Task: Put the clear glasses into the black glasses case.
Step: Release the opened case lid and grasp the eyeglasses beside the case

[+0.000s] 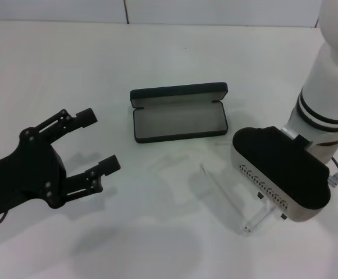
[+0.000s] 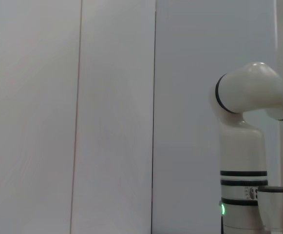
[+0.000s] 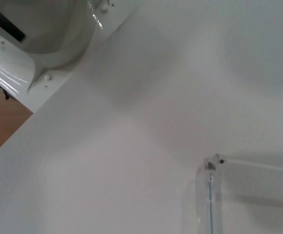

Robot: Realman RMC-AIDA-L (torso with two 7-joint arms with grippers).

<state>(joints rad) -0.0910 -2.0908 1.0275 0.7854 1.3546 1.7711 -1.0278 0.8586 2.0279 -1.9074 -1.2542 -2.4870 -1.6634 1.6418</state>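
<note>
The black glasses case (image 1: 179,113) lies open in the middle of the white table, its grey lining showing and its lid standing up at the back. The clear glasses (image 1: 255,220) lie in front of it to the right, one thin temple arm (image 1: 215,179) stretching back toward the case. My right gripper (image 1: 279,174) hangs directly over them and hides part of the frame. A clear hinge corner of the glasses (image 3: 209,195) shows in the right wrist view. My left gripper (image 1: 99,140) hovers open and empty at the left, well apart from the case.
The white table (image 1: 157,52) stretches back to a wall. In the right wrist view the table's edge (image 3: 14,131) and part of the robot's white base (image 3: 44,44) show. The left wrist view shows only the wall and my right arm (image 2: 243,146).
</note>
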